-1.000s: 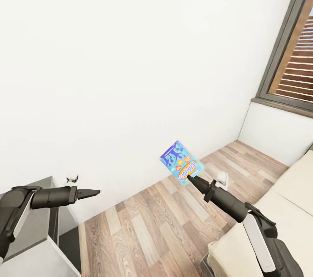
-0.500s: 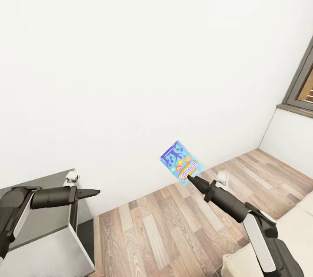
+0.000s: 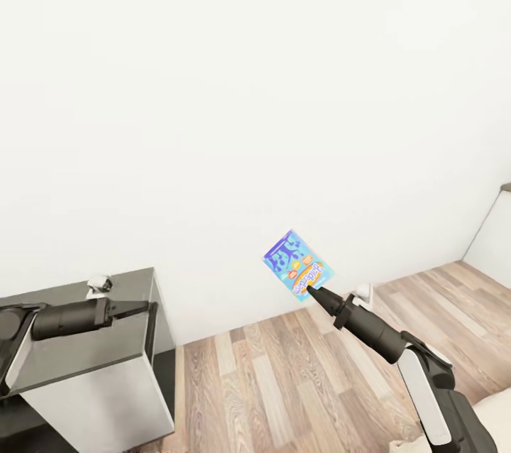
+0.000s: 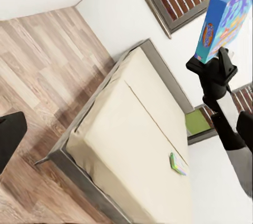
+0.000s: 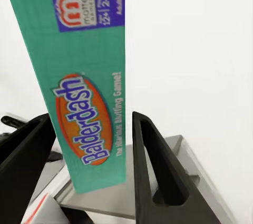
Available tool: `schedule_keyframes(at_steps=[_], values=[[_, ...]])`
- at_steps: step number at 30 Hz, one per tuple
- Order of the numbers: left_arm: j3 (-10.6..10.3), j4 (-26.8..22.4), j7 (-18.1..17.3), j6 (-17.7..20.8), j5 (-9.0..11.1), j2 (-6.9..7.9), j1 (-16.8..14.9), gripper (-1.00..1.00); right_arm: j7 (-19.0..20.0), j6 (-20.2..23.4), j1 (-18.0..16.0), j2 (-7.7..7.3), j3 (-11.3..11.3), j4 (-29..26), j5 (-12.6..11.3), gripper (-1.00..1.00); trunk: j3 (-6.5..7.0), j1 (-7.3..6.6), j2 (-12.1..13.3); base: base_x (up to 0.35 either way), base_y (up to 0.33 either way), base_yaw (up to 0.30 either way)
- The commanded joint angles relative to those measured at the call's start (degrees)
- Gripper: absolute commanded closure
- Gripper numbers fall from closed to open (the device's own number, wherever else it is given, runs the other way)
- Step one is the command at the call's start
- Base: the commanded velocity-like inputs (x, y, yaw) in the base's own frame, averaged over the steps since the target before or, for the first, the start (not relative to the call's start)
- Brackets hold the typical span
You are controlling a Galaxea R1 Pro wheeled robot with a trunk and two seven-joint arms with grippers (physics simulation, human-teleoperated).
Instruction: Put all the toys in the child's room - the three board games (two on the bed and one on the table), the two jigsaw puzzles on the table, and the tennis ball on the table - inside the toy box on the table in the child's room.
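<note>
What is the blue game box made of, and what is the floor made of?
The blue game box looks like glossy printed cardboard: flat sides, sharp edges, "Balderdash" lettering. The floor looks like wood planks: long boards with grain, in brown and grey tones. Being a render, neither is certain.

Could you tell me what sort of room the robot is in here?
Probably a bedroom: a low bed with a bare beige mattress, wood-plank floor, white walls, and a Balderdash board game held in the right gripper.
</note>
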Motion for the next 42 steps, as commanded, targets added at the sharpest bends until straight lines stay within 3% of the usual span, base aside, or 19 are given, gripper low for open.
schedule_keyframes(at_steps=[1, 5, 12, 19, 26, 42], values=[[1.43, -0.44, -0.28, 0.56, -0.11, 0.30, 0.01, -1.00, 0.04, 0.56, -0.04, -0.03, -0.13, -0.03, -0.51, 1.00, -0.08, 0.04, -0.13, 0.000, 0.000, 0.267], [6.42, -1.96, -0.28, 0.40, -0.27, 2.56, 0.37, -1.00, 0.00, 0.72, -0.05, -0.06, -0.33, -0.03, -0.51, 1.00, 0.12, 0.04, -0.13, 0.000, 0.000, 0.267], [9.92, -2.27, -0.28, 0.34, -0.63, 4.77, 0.56, -1.00, 0.00, 0.85, -0.05, -0.14, -0.41, 0.03, -0.51, 1.00, 0.47, 0.04, -0.13, 0.000, 0.000, 0.267], [10.58, -2.29, -0.28, 0.34, -0.70, 6.69, 0.79, -1.00, 0.00, 0.86, -0.05, -0.15, -0.46, 0.06, -0.55, 1.00, 0.83, 0.04, -0.13, 0.000, 0.000, 0.267], [10.60, -2.29, -0.28, 0.34, -0.71, 6.89, 0.83, -1.00, 0.00, 0.77, -0.05, -0.15, -0.46, 0.06, -0.58, 1.00, 1.12, 0.04, -0.13, 0.000, 0.000, 0.231], [10.49, -2.29, -0.28, 0.17, -0.71, 6.75, 0.83, -1.00, 0.01, 0.67, -0.05, -0.15, -0.73, 0.19, -0.64, 1.00, 1.16, 0.04, -0.13, 0.000, 0.000, 0.051]])
